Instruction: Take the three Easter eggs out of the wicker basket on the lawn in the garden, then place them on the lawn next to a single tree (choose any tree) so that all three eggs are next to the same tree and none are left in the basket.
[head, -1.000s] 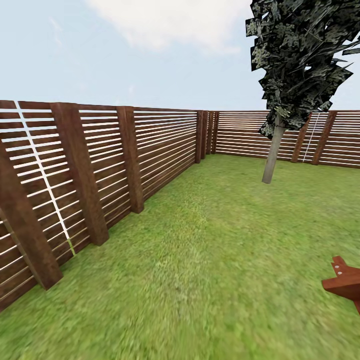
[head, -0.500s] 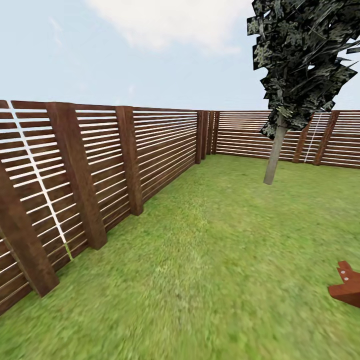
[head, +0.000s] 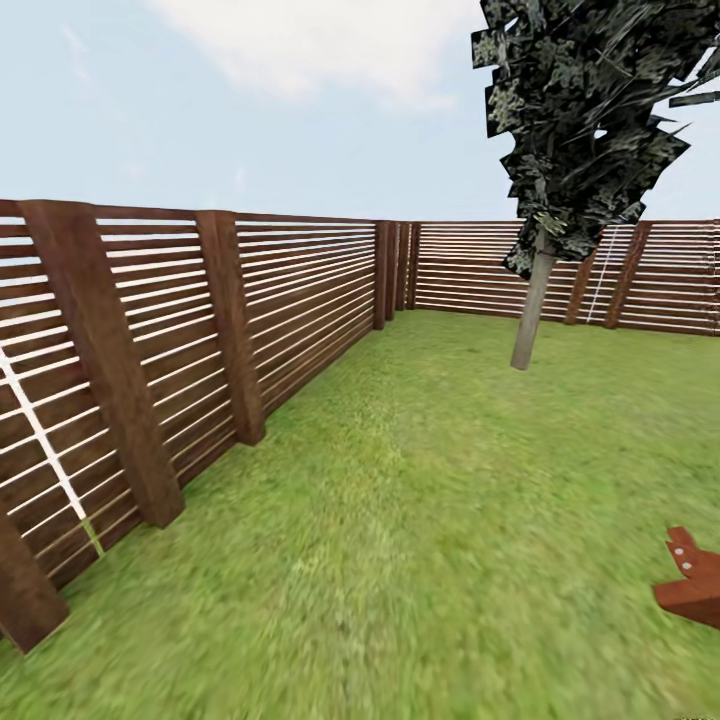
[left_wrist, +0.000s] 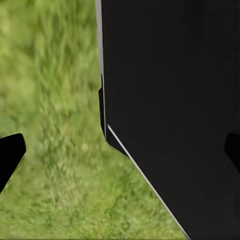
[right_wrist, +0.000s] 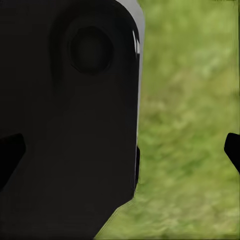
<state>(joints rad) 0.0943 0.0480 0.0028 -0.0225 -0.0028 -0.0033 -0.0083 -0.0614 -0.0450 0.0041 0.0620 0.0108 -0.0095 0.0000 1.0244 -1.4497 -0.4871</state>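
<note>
The lawn (head: 440, 520) stretches ahead of me as short green grass in the fenced garden. A tree (head: 530, 310) with a straight grey trunk and a dark leafy crown stands far ahead on the right, near the back fence. The Easter eggs and the wicker basket are out of view. My left gripper (left_wrist: 120, 155) hangs open over grass beside my black body, its dark fingertips (left_wrist: 11, 152) wide apart with nothing held. In the right wrist view my right gripper (right_wrist: 120, 152) is likewise open and empty above the grass.
A brown slatted wooden fence (head: 200, 330) runs close along my left and meets the back fence (head: 470, 265) at a far corner. A red-brown wooden piece (head: 695, 585) juts in at the lower right edge. Open grass lies between me and the tree.
The whole head view has shifted: fence posts and tree slid left and the near posts look closer, so the camera has moved. Nothing in the garden itself changed.
</note>
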